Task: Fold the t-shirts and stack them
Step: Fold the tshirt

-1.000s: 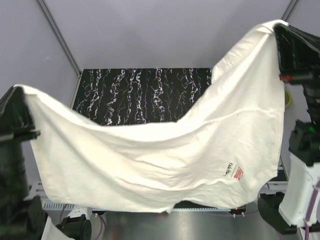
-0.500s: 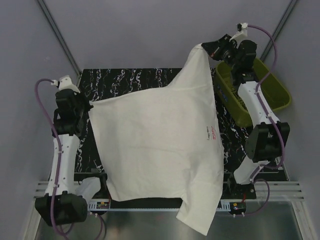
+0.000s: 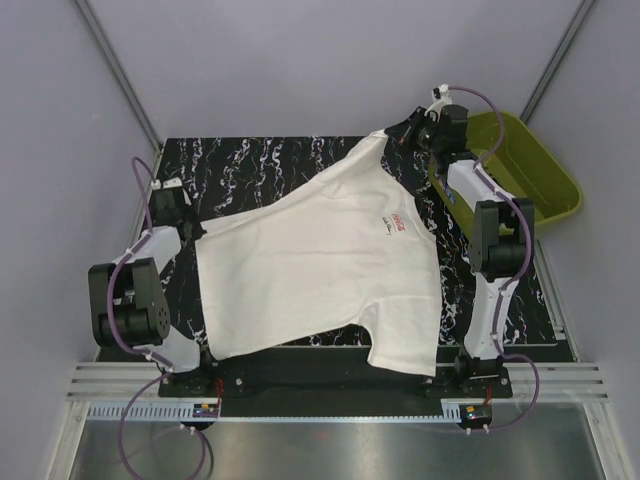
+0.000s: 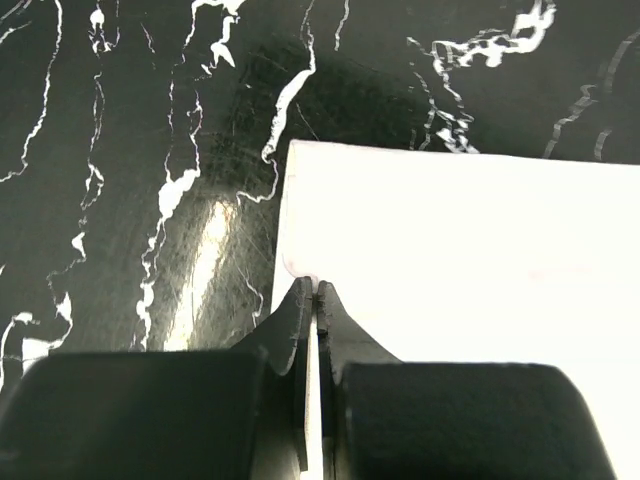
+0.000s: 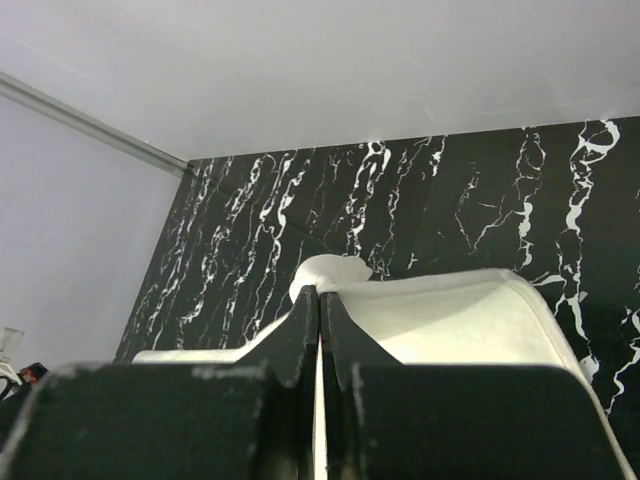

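A white t-shirt (image 3: 330, 260) with a small red chest logo (image 3: 397, 223) lies spread across the black marbled table (image 3: 250, 165). My left gripper (image 3: 192, 232) is shut on the shirt's left edge, low at the table's left side; the left wrist view shows the cloth (image 4: 450, 280) pinched between the jaws (image 4: 316, 292). My right gripper (image 3: 400, 135) is shut on the shirt's far right corner, held well above the table's back right; the right wrist view shows the bunched cloth (image 5: 420, 310) at the fingertips (image 5: 319, 298). One sleeve (image 3: 405, 350) hangs toward the near edge.
An olive green bin (image 3: 520, 170) stands at the back right beside the right arm. Grey walls surround the table. A metal rail (image 3: 300, 410) runs along the near edge.
Both arms have swung down and away from the camera, laying the lifted, hanging shirt out onto the table. Both grippers have kept their hold.
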### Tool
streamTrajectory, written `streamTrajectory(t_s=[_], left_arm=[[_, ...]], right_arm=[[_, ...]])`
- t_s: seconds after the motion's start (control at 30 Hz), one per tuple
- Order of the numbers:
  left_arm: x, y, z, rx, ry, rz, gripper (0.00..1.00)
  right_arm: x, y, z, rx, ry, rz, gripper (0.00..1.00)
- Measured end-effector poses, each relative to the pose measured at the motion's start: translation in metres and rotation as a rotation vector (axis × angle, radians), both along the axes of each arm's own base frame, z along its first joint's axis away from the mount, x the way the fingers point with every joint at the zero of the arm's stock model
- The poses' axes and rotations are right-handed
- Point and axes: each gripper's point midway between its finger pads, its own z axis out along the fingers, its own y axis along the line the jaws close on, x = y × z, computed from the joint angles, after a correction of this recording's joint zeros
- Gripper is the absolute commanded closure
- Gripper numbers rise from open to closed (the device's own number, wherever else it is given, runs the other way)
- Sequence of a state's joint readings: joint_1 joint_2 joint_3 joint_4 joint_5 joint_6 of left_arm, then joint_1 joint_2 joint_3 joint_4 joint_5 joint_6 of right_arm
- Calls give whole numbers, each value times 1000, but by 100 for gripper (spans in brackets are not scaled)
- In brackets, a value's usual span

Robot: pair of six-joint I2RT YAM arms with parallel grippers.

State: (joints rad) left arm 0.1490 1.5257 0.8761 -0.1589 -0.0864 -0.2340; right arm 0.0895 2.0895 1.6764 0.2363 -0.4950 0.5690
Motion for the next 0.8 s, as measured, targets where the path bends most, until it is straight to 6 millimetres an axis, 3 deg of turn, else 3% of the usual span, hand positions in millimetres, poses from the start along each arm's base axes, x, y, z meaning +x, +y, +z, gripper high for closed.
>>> streamTrajectory(t_s=[0.1, 0.33, 0.5, 0.63, 0.8], left_arm=[[9, 4, -4, -2, 11, 5, 100], [30, 10, 11, 7, -29, 8, 100], [28, 9, 11, 3, -12, 6, 100], [18, 7, 3, -4, 38, 2, 100], [5, 5, -4, -15, 98, 3, 100]], right_arm=[[7, 2, -15, -17, 21, 14, 100], [3, 2, -25, -57, 52, 33, 100], [-27, -2, -35, -79, 123, 35, 100], [-61, -8, -21, -94, 133, 18, 100], [-89, -13, 6, -103, 94, 2, 100]])
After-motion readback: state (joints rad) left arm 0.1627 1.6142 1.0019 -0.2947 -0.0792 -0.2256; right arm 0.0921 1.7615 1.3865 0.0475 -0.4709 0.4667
